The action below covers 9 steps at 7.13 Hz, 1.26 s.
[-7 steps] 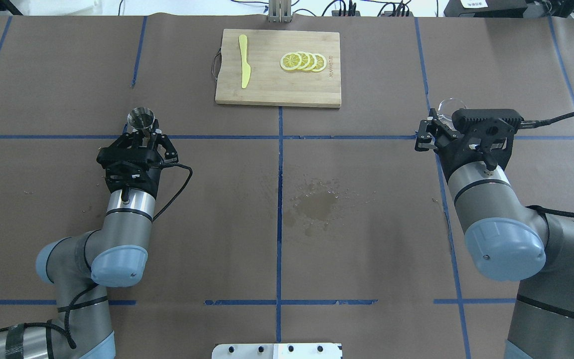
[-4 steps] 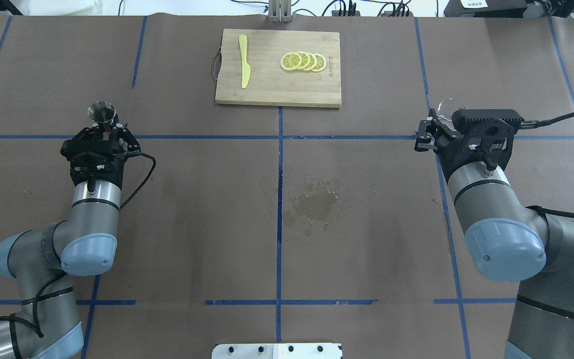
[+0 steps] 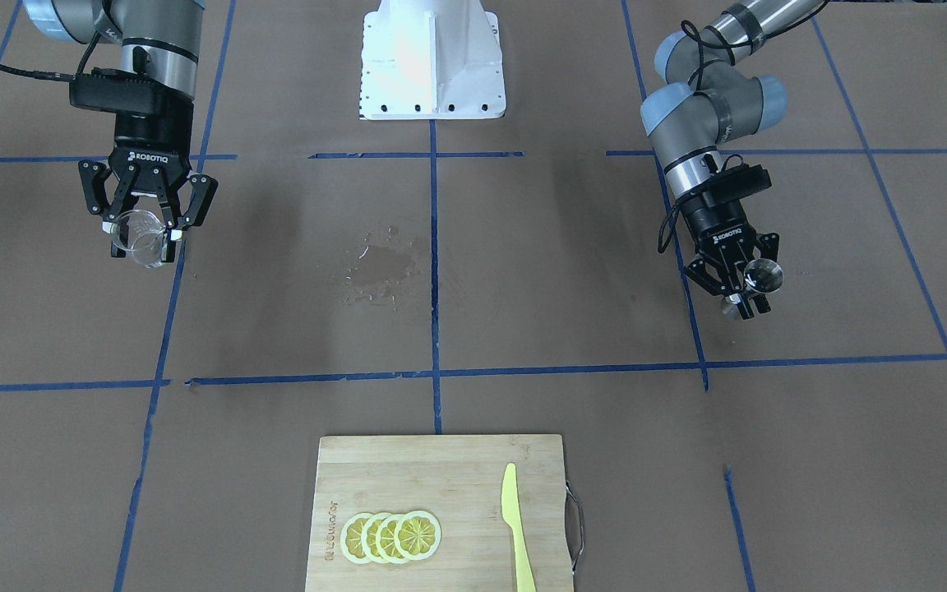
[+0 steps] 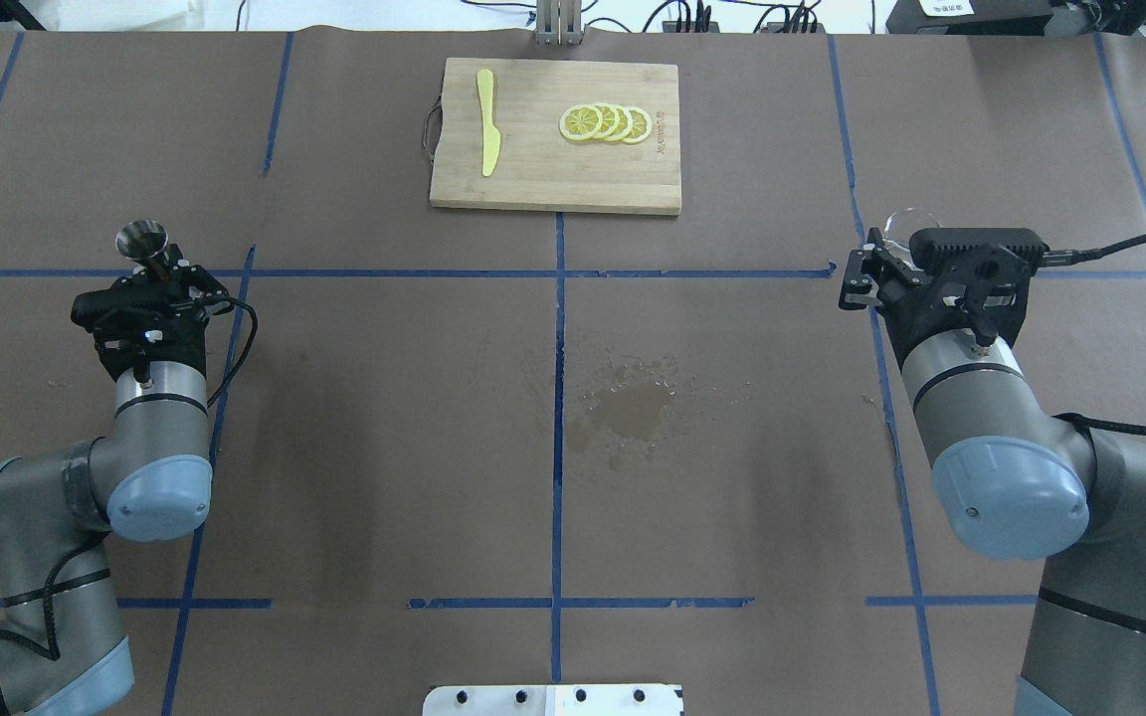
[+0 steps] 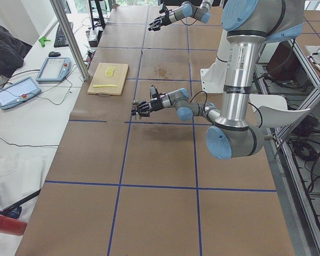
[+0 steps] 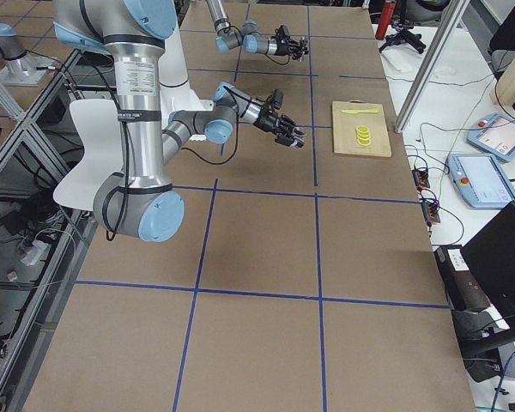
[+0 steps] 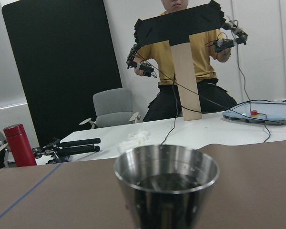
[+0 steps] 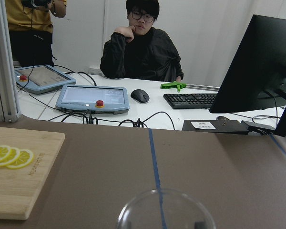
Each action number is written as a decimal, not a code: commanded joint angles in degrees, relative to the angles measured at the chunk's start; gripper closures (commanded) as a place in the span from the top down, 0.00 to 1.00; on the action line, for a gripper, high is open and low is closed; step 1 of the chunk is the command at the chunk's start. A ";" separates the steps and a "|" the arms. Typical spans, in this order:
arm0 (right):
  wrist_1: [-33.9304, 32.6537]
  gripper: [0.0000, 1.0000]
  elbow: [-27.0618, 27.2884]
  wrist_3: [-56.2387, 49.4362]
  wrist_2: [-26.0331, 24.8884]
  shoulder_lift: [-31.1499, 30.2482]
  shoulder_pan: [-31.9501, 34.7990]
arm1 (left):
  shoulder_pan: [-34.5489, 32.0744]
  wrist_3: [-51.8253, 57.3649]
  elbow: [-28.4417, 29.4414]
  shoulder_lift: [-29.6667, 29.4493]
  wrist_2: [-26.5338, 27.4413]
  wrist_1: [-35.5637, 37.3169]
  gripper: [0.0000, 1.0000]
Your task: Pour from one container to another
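My left gripper point(image 4: 163, 268) is shut on the waist of the steel jigger point(image 4: 141, 240), held upright over the table's left side. The front-facing view shows the same jigger point(image 3: 764, 275) in that gripper point(image 3: 743, 300). In the left wrist view the jigger point(image 7: 167, 186) holds dark liquid. My right gripper point(image 4: 883, 257) is shut on the clear glass tumbler point(image 4: 907, 220) at the table's right side. Seen from the front, the tumbler point(image 3: 136, 232) is upright and looks empty between the right gripper's point(image 3: 145, 243) fingers. The tumbler's rim point(image 8: 164, 212) fills the bottom of the right wrist view.
A wooden cutting board point(image 4: 553, 179) at the back centre carries lemon slices point(image 4: 605, 122) and a yellow knife point(image 4: 486, 121). A wet spill point(image 4: 633, 408) marks the brown paper near the table's middle. Operators stand and sit beyond the far edge.
My left arm has carried the jigger well to the left and pulled back a little. My right gripper with the tumbler has stayed almost where it was.
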 commanded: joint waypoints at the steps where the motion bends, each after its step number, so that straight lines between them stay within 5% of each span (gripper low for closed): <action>1: -0.07 0.00 -0.04 1.32 -0.26 -2.19 0.01 | 0.03 -16.43 -10.92 -0.30 -10.91 27.14 0.00; 9: -0.25 0.00 -0.74 3.41 0.18 -2.81 0.01 | 3.27 -37.42 -3.27 -4.51 -12.20 35.98 0.00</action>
